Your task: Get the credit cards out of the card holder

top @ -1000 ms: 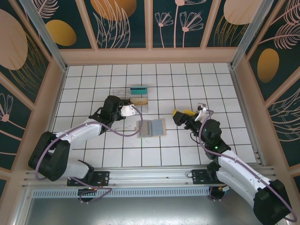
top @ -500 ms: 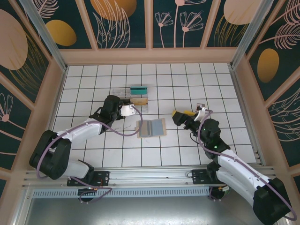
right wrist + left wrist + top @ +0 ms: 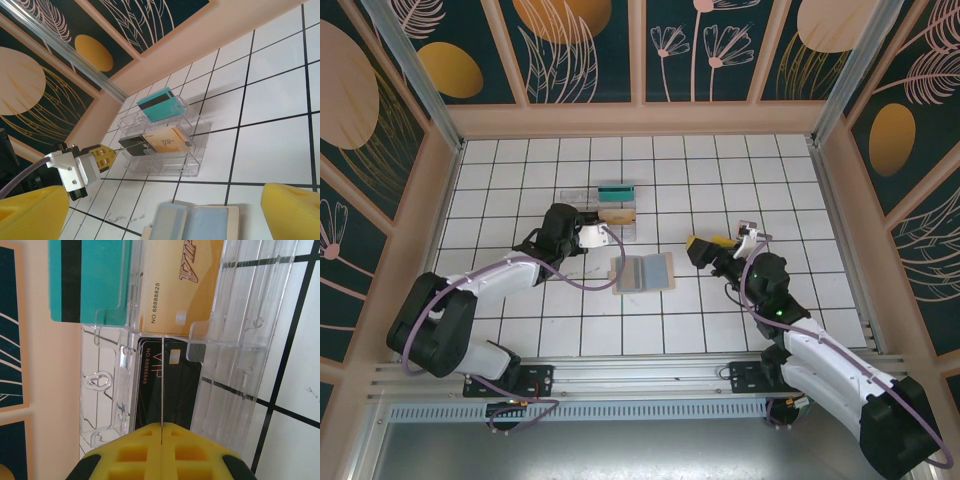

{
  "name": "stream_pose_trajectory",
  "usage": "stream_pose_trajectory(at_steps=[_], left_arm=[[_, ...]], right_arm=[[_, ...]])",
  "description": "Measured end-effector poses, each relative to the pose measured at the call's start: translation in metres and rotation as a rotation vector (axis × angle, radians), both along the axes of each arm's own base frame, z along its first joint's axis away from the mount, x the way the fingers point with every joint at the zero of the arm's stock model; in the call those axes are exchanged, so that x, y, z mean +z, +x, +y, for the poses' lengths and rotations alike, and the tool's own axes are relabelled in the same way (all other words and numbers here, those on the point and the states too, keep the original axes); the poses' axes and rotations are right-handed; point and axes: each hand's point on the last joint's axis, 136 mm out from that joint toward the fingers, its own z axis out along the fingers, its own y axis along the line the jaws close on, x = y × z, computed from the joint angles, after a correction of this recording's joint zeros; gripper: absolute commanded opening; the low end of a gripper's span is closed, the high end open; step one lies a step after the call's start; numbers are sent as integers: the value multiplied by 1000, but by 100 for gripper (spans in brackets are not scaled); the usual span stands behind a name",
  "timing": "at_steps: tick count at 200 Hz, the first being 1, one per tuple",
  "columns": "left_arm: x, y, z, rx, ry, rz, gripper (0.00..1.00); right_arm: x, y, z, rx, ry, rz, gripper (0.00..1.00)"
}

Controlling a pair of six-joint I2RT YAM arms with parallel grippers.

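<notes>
From above, the white tiled worktop (image 3: 720, 160) carries the card holder (image 3: 643, 272), which lies open and flat near the middle, a little toward the near edge. A clear tray (image 3: 582, 193) stands behind it, closer to the far edge and left of the middle, with the teal card (image 3: 616, 189) and the tan-gold card (image 3: 620, 214) inside. The left hand (image 3: 592, 228) is at the near side of this tray. The right hand (image 3: 712, 243) is right of the card holder and apart from it. In the left wrist view the yellow fingers (image 3: 125, 455) are pressed together, and the black card (image 3: 172, 390) lies in a tray compartment just beyond them; the teal and tan-gold cards are in the compartments behind. In the right wrist view the two fingers (image 3: 30, 215) stand wide apart with the open card holder low between them, its grey-blue pockets facing up. The tray with the three cards is farther away.
</notes>
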Motion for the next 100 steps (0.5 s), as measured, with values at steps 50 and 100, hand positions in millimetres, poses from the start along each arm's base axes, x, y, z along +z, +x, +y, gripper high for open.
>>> stream_pose_trajectory(at_steps=[50, 100], left_arm=[[-4, 1, 3, 7, 10, 7, 13], [-6, 6, 6, 19, 12, 2, 19]], right_arm=[[0, 0, 0, 0, 3, 3, 99], [-6, 0, 1, 5, -7, 23, 99]])
